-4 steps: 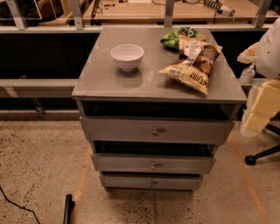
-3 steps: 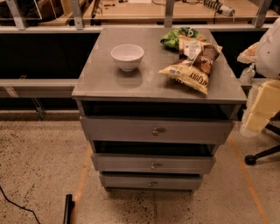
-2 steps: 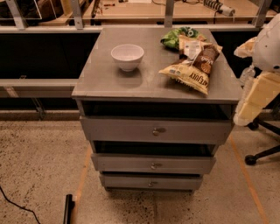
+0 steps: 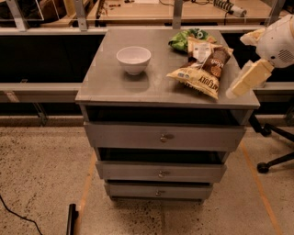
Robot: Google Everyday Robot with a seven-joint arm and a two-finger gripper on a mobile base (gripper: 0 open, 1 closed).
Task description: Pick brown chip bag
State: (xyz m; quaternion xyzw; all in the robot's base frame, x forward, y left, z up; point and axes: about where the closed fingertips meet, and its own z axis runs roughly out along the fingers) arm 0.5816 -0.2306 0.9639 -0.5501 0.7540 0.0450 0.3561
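The brown chip bag (image 4: 215,60) is dark brown and yellow with a white patch at its far end. It lies on the right side of the grey drawer cabinet's top (image 4: 115,87), partly on a green bag. The green bag (image 4: 185,39) lies just behind it. My gripper (image 4: 247,79) is a pale cream piece hanging from the white arm (image 4: 280,40) at the cabinet's right edge. It is to the right of the brown bag and not touching it.
A white bowl (image 4: 133,58) stands on the left half of the cabinet top. The cabinet has three shut drawers (image 4: 163,137). An office chair base (image 4: 271,160) is on the floor at the right. A wooden bench (image 4: 151,9) runs behind.
The arm and gripper have swung left, from beside the cabinet's right side to over its right edge, closer to the bags. The bags and bowl have not moved.
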